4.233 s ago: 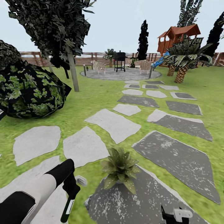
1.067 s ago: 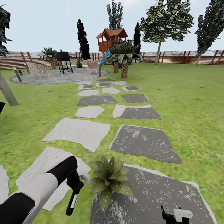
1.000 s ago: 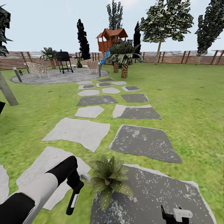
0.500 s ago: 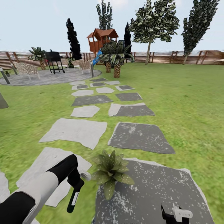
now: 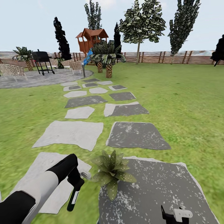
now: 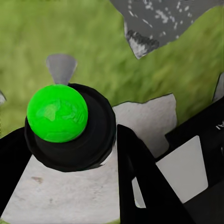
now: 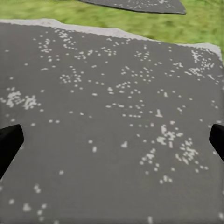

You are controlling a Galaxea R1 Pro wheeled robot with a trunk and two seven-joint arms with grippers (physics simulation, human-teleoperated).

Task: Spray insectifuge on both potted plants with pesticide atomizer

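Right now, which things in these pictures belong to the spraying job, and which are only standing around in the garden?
For the job:
- pesticide atomizer, held in the left gripper
- potted plant, at the edge of a dark stepping stone

Only standing around:
- barbecue grill on the round patio
- wooden playhouse
- palms
- wooden fence

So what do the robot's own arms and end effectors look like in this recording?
The left arm is a smooth white tube with a black section nearest the camera and a glossy black wrist. The left end effector is black with a pale label strip. The right end effector is black with a small white block; its two black fingertips are wedge-shaped.
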